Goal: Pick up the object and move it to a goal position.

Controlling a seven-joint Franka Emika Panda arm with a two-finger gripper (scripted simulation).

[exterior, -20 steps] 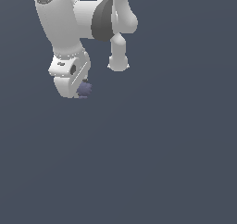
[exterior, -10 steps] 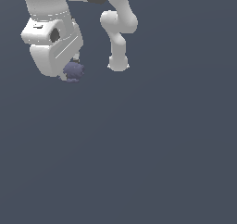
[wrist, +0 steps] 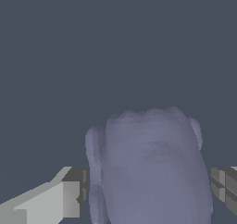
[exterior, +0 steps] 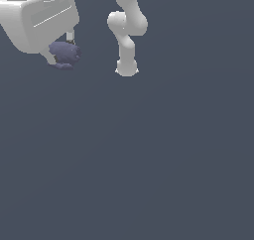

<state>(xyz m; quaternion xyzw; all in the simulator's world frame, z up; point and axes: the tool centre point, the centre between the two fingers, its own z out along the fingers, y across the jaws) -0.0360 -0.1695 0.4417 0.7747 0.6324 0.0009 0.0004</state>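
Note:
The object [exterior: 63, 54] is a lumpy bluish-purple blob hanging just under the white hand at the exterior view's upper left. My gripper [exterior: 60, 53] is shut on it, and both fingers show below the hand's body there. In the wrist view the object [wrist: 150, 167] fills the space between the two fingers [wrist: 74, 193], whose pads press against its sides. It hangs in the air, well above the dark floor.
The arm's white base and lower links [exterior: 126, 40] stand at the top middle of the exterior view, to the right of the hand. A plain dark grey floor [exterior: 149, 159] spreads across the whole view.
The hand with the object has risen and come closer to the exterior camera, drifting toward that view's upper left and looking larger. The grip on the blob has held.

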